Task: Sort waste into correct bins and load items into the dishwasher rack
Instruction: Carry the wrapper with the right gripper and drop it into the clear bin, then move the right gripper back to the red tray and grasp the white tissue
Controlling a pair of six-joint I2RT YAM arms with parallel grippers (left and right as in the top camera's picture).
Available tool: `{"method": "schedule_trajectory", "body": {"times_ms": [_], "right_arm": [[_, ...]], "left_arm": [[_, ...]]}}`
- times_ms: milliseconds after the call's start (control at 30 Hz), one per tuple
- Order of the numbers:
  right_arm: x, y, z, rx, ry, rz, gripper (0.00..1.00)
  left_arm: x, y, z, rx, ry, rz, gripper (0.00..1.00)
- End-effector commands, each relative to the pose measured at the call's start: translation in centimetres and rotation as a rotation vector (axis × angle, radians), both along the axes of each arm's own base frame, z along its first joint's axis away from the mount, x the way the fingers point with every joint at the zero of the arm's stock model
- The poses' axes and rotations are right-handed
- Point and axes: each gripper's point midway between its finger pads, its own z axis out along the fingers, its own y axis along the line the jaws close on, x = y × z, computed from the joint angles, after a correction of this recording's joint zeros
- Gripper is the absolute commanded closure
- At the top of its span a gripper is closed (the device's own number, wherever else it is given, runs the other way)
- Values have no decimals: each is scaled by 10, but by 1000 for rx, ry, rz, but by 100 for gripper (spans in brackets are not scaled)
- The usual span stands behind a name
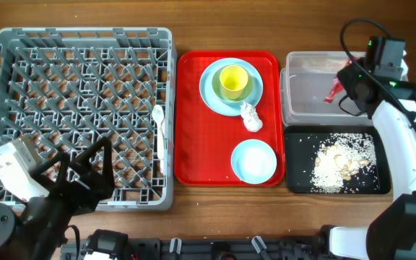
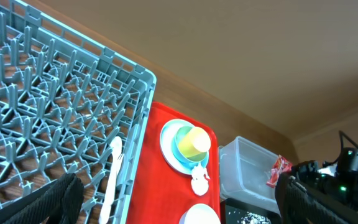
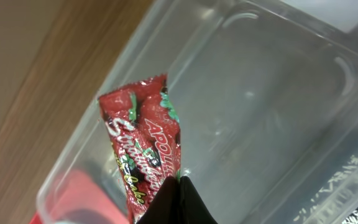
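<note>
Sorting in progress: grey dishwasher rack [image 1: 85, 94] fills the bench's nine o'clock side, with the left tool [image 1: 81, 165] spread apart over its six o'clock edge. At two o'clock, the right tool [image 3: 178, 194], clamped on a red snack wrapper [image 3: 143, 149], holds it above the clear tub [image 3: 272, 93]. The likely next move is to part the fingers and let the wrapper fall inside. A crumpled tissue [image 1: 251, 118] on the red tray [image 1: 190, 108] is not yet binned.

wooden table [image 1: 230, 29] bears grey rack [image 1: 78, 33], red tray [image 1: 193, 144], clear tub [image 1: 313, 105], black tray [image 1: 298, 184].
</note>
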Motion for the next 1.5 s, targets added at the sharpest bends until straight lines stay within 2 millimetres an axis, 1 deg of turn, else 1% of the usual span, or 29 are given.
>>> {"method": "schedule_trajectory", "body": {"times_ms": [0,33,100,133,167,200,233,300,367,433,500,533,600,633,700,733,800,867,900,967,1033,1067,1133,1167,1200,1233,1333,1400,1467], "right_arm": [[6,-1,-13,11,1,-4,90],[9,-2,-12,6,-8,0,82],[11,-3,-11,-9,-13,12,72],[12,-3,-11,-13,-16,17,56],[12,-3,-10,-14,-17,18,45],[12,-3,-10,-15,-18,19,40],[12,-3,-10,-15,-18,19,31],[13,-2,-8,-32,-17,57,27],[19,11,3,-49,-42,200,22],[23,40,24,-22,-110,417,21],[20,67,43,34,-181,560,21],[18,77,51,59,-208,611,23],[6,107,72,118,-273,740,30],[-1,123,81,123,-294,802,31],[-15,150,88,100,-281,861,32],[-22,165,86,72,-259,897,33],[-33,192,77,15,-208,965,33],[-45,217,62,-58,-141,1019,33],[-49,226,56,-90,-115,1037,32],[-63,242,35,-208,-20,1089,28],[-71,247,17,-308,64,1103,23],[-72,247,10,-345,92,1104,20],[-70,245,-11,-424,166,1096,14],[-68,244,-25,-444,213,1103,13],[-68,244,-33,-451,237,1119,13],[-68,243,-49,-459,287,1135,13],[-70,242,-86,-479,398,1193,12],[-73,240,-108,-480,466,1205,11],[-75,239,-126,-478,517,1211,11]], "left_arm": [[1,1,0,7,-3,2,0],[1,1,0,7,-3,2,0],[1,1,0,7,-3,2,0],[1,1,0,7,-3,2,0],[1,1,0,7,-3,2,0],[1,1,0,7,-3,1,0],[1,1,0,7,-3,2,0],[1,1,0,7,-3,1,0],[1,1,0,7,-3,2,0],[1,1,0,7,-3,2,0],[1,1,0,7,-3,1,0],[1,1,0,7,-3,2,0],[1,1,0,7,-3,2,0],[1,1,0,7,-3,2,0],[1,1,0,7,-3,2,0],[1,1,0,7,-3,2,0],[1,1,0,7,-3,1,0],[1,1,0,7,-3,1,0],[1,1,0,8,-3,1,0],[1,1,0,7,-3,2,0],[1,1,0,7,-3,1,0],[1,1,0,8,-3,1,0],[1,1,0,7,-3,2,0],[1,1,0,7,-3,2,0],[1,1,0,7,-3,2,0],[1,1,0,7,-3,2,0],[1,1,0,7,-3,2,0],[1,1,0,7,-3,2,0],[1,1,0,7,-3,2,0]]}}
